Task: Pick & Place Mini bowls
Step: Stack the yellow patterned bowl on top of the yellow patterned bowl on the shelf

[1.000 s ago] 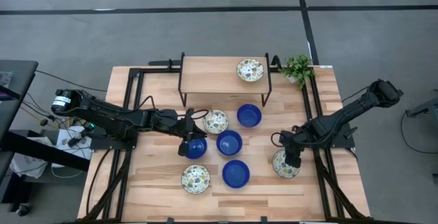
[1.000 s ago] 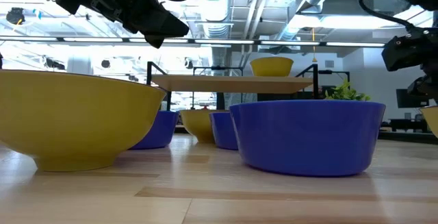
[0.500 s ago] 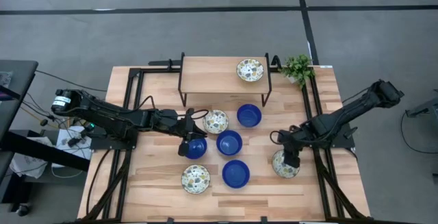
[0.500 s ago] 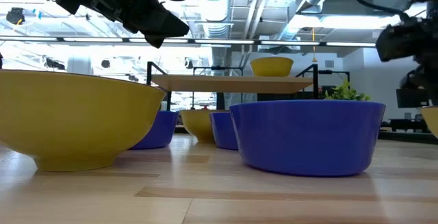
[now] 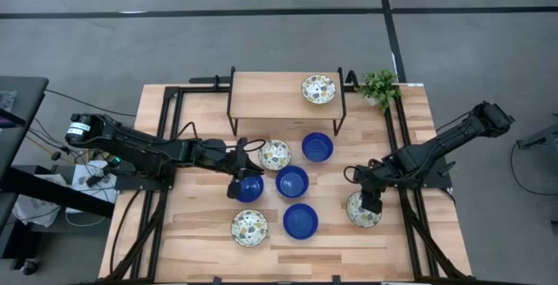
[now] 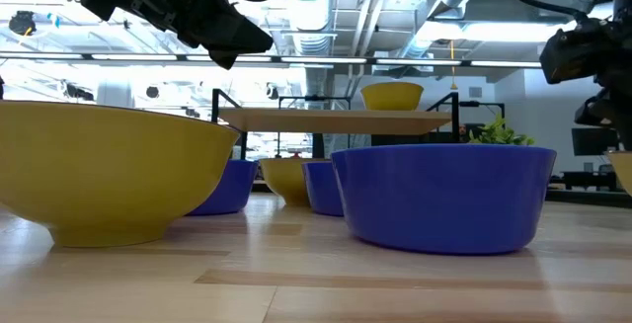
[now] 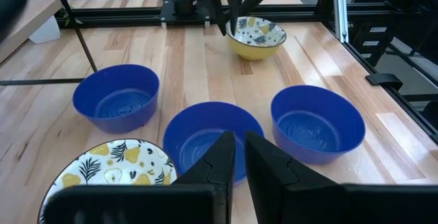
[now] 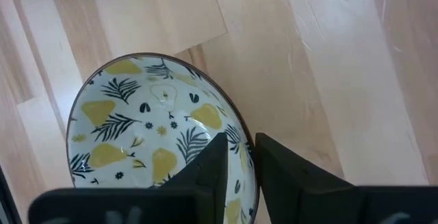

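1. The right gripper (image 8: 236,157) is over the far-right patterned bowl (image 5: 362,210). In the right wrist view its two fingers (image 8: 209,166) stand on each side of the bowl's rim, one inside and one outside. They are still closing on the rim, with a small gap left between them.

2. Compared with one second ago, this gripper has moved slightly along the table over the bowl in the high view. In the low view its dark body (image 6: 578,51) is now a little more into the picture. The bowl itself has not moved and still rests on the table (image 5: 410,241).

3. I judge that the grasp is about to be made and the lift has not begun.

4. The left gripper (image 7: 238,157) has not changed in the last second. Its fingers are close together above a blue bowl (image 7: 212,139), with nothing clamped between them.

5. Around this hand, a patterned bowl (image 7: 113,170) is just beside it, and two other blue bowls (image 7: 116,97) (image 7: 317,122) are farther ahead, on either side.

6. One patterned bowl (image 5: 319,89) already stands on the raised shelf (image 5: 261,93), well apart from both hands. Most bowls still wait on the table, so the task is at an early stage.
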`<state>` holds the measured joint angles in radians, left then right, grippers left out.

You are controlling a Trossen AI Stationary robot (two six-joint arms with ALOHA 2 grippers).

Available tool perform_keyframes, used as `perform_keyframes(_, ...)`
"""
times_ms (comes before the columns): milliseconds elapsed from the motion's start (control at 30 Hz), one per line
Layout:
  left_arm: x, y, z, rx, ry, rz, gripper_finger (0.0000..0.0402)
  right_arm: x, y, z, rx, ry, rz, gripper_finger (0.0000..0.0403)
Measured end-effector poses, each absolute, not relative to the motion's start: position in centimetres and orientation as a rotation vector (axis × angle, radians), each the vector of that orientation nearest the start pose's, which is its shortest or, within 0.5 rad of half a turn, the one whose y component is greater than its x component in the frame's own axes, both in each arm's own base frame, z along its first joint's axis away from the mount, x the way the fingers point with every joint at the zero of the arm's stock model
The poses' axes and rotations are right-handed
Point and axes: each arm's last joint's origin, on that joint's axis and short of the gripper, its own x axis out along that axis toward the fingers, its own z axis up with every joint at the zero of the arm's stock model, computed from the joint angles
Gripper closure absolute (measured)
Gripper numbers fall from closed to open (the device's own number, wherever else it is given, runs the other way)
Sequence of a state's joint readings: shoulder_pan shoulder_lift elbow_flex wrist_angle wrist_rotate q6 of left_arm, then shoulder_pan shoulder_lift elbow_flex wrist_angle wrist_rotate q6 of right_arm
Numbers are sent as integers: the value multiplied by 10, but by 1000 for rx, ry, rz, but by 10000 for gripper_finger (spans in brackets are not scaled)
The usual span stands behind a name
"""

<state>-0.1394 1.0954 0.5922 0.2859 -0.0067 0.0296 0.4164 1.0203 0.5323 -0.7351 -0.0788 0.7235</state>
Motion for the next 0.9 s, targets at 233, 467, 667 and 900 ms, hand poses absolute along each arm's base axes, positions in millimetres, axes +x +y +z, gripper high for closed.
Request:
perform_keyframes(233,235,-33,252,45,214,-135,368,142,65,175,401,1327,-44,364)
perform_keyframes(467,235,-33,252,45,212,-135,368,141,65,175,402,1341,-45,392)
perform_keyframes(667,235,-33,252,45,211,-135,368,141,65,175,405,1339,-41,397)
perform_keyframes(900,235,-33,252,45,210,-135,368,141,66,180,433,1298,0,400)
